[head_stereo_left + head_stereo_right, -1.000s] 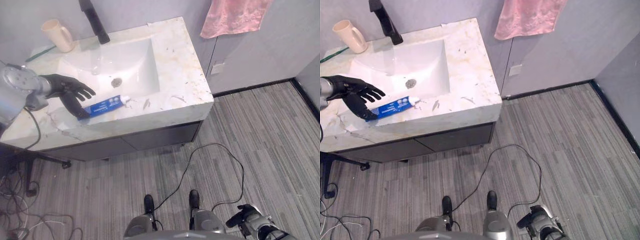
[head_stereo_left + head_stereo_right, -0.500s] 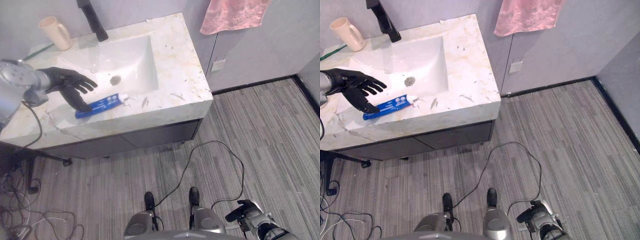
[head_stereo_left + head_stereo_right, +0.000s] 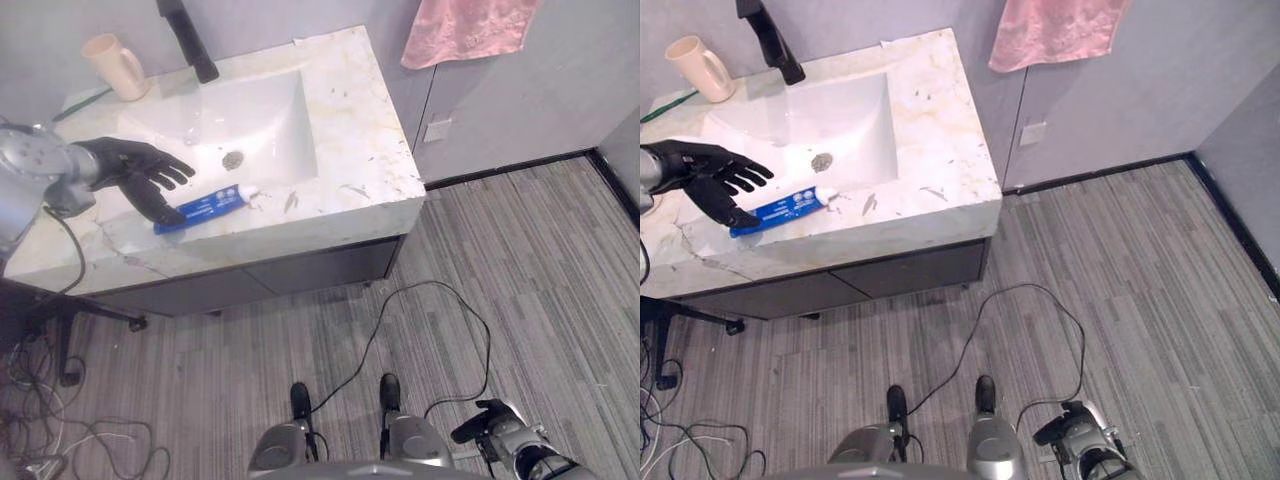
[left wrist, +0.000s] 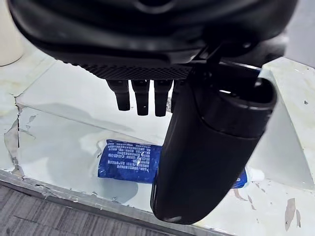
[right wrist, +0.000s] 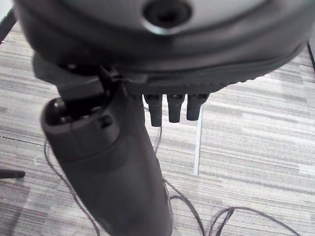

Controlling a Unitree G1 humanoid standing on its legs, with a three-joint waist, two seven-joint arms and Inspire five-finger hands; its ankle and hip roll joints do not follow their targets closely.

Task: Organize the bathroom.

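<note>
One blue toothpaste tube [image 3: 205, 207] lies on the counter [image 3: 350, 150] beside the basin [image 3: 240, 120], under the spread-fingered left hand [image 3: 135, 170].

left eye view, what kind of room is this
Most likely a bathroom: a marble-look vanity counter with a white sink and black faucet, a blue toothpaste tube by the left hand, and a pink towel hanging on the wall.
</note>
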